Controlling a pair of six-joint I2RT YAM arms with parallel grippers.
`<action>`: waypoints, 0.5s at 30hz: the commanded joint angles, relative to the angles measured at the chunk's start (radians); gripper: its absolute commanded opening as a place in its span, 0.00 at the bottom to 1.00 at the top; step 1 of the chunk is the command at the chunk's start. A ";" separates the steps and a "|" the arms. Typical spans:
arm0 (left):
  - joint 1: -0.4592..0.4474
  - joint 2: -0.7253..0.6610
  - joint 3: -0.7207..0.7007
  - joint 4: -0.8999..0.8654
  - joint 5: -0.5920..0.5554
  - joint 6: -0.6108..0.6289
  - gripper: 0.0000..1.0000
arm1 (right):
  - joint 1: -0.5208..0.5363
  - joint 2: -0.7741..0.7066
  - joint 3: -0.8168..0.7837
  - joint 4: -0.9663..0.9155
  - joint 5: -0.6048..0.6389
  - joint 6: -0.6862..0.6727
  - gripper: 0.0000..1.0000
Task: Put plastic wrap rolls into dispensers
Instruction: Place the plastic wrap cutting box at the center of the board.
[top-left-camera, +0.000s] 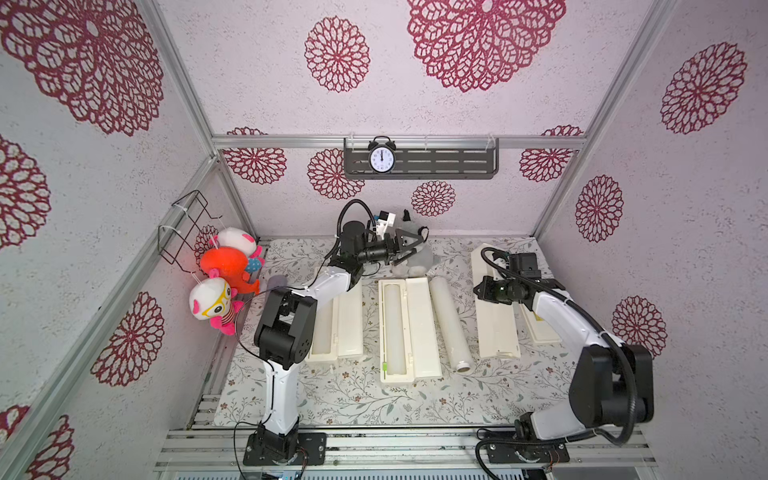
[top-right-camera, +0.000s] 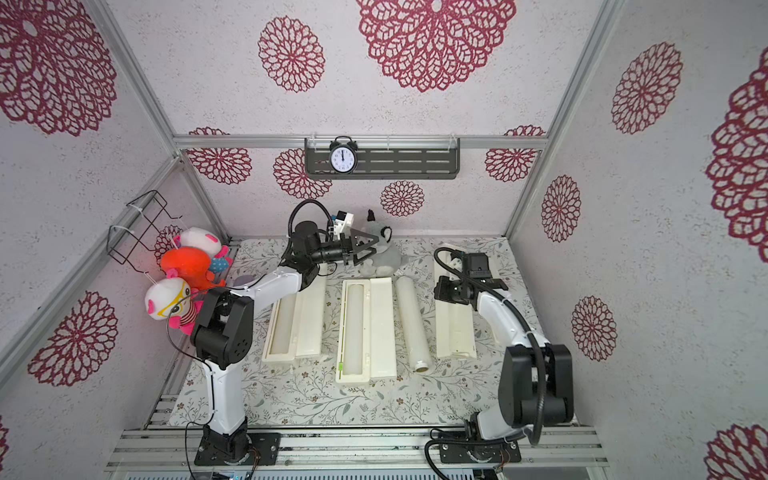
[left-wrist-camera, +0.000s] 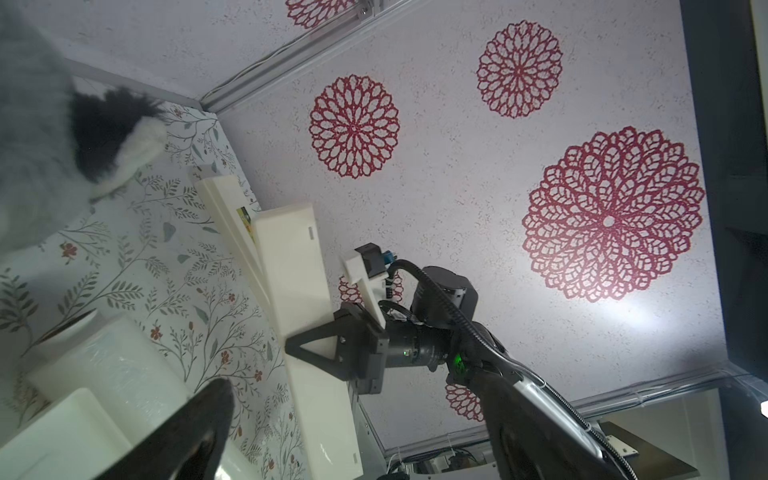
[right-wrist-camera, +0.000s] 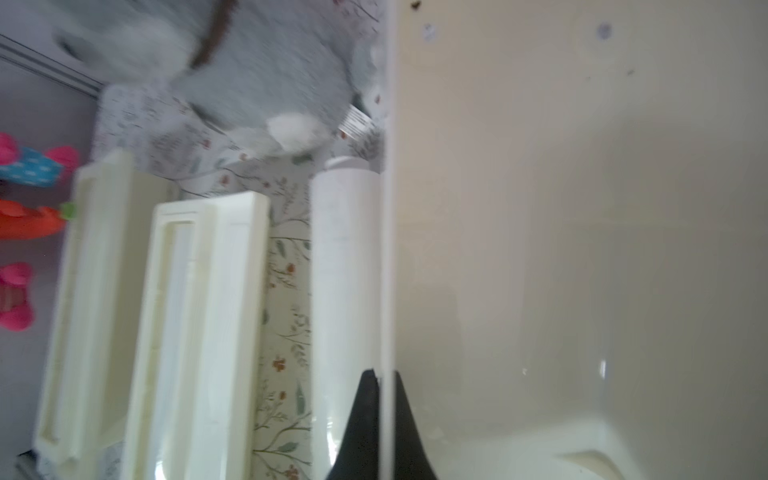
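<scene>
1. Your left gripper (top-left-camera: 413, 249) hangs wide open and empty at the 12 o'clock edge of the mat (top-left-camera: 332, 395), by the grey plush (top-left-camera: 419, 266).
2. Your right gripper (right-wrist-camera: 383, 376) is pinched tight on a thin wall of the right dispenser (top-left-camera: 494, 332).
3. The loose roll (top-left-camera: 449, 320) lies at that dispenser's 9 o'clock.

Place: robot lab booth, dressed like a home.
Frame: aluminium rails (top-left-camera: 395, 446).
Decor: flowered wallpaper (top-left-camera: 478, 104), alarm clock (top-left-camera: 381, 157), plush toys (top-left-camera: 224, 266), floral mat (top-left-camera: 353, 399).
</scene>
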 joint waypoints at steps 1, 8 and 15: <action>0.014 -0.063 -0.040 -0.138 -0.072 0.128 0.98 | 0.032 0.064 0.055 -0.054 0.201 -0.056 0.00; 0.037 -0.162 -0.127 -0.232 -0.143 0.225 0.98 | 0.093 0.225 0.118 -0.062 0.348 -0.029 0.00; 0.059 -0.166 -0.158 -0.215 -0.125 0.225 0.98 | 0.101 0.290 0.150 -0.070 0.389 -0.007 0.38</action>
